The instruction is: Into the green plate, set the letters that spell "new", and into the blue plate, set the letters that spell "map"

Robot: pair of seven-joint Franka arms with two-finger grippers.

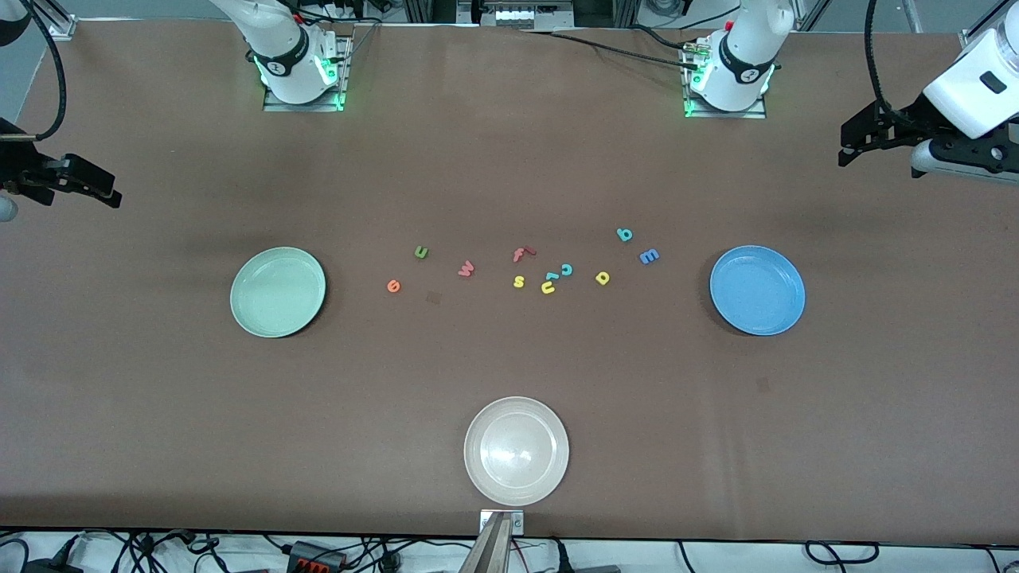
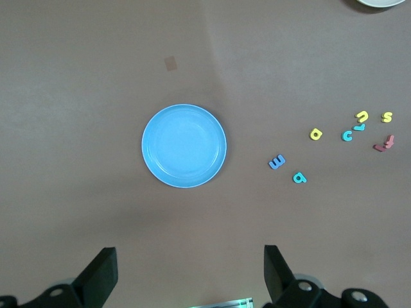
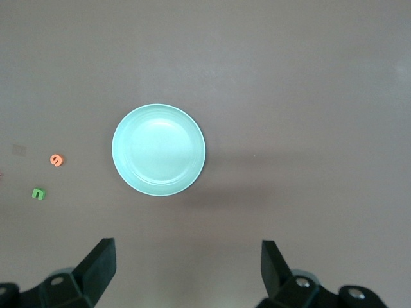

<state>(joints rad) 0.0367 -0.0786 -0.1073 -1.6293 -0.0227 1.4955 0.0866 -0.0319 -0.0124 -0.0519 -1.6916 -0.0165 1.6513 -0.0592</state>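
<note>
The desk [image 1: 159, 414] carries 3 plates: the green plate [image 1: 278, 292] toward the right arm's end, the blue plate [image 1: 757, 290] toward the left arm's end, a white plate [image 1: 516, 450] at the near edge. Between the coloured plates, 11 letters are scattered: n [image 1: 421, 252], e [image 1: 393, 286], w [image 1: 466, 268]; m [image 1: 649, 256], a [image 1: 603, 278], p [image 1: 625, 234]. Left gripper [image 2: 189, 273] and right gripper [image 3: 186, 269] are held spread and empty above the blue and green plates.

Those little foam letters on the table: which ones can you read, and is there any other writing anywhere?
"n": olive-green letter
"e": orange letter
"w": pinkish-red letter
"f": red letter
"s": yellow letter
"u": yellow letter
"c": teal letter
"a": yellow letter
"p": teal letter
"m": blue letter
No other writing is readable.
</note>
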